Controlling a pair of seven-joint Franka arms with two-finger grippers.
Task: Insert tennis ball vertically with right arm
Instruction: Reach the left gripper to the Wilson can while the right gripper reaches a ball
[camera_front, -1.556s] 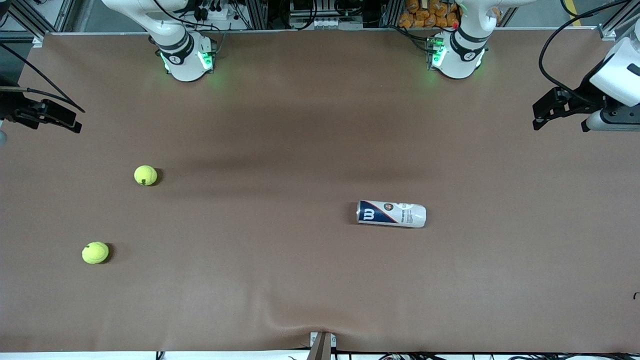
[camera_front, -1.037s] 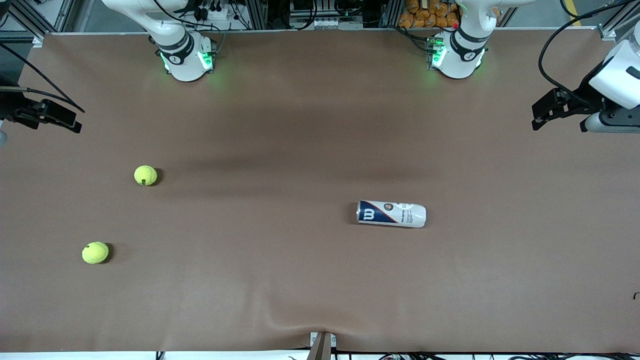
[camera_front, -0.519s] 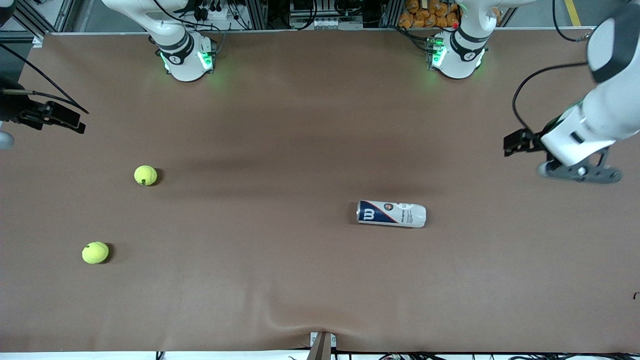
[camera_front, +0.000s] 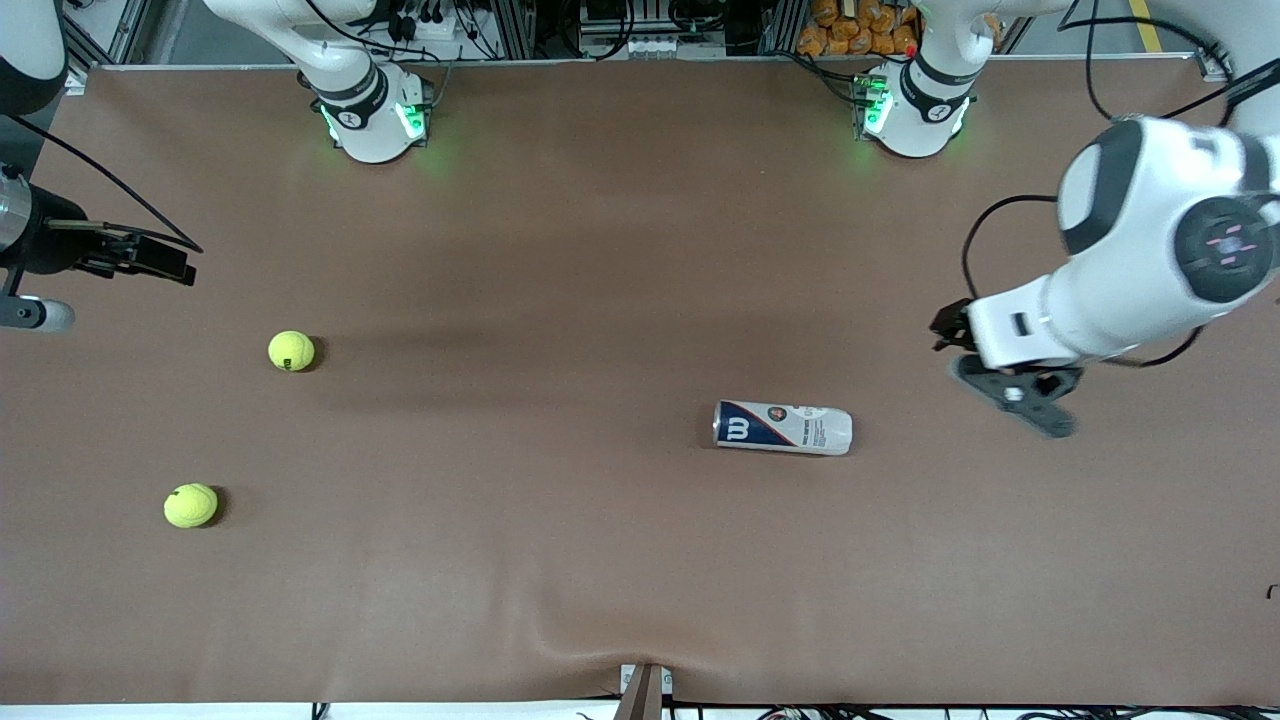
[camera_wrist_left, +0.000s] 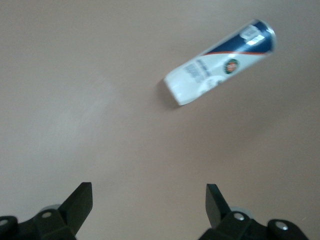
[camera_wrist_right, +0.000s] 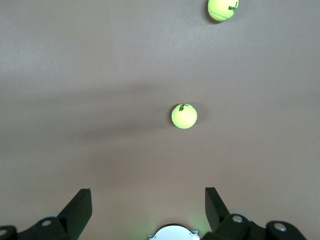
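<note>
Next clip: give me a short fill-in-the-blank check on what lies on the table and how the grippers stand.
1. The tennis ball can lies on its ____ on the brown table.
2. The number of tennis balls on the table is ____.
3. The left gripper is ____ and holds nothing.
4. The right gripper looks down on the table and two ____.

Missing words: side; two; open; tennis balls
</note>
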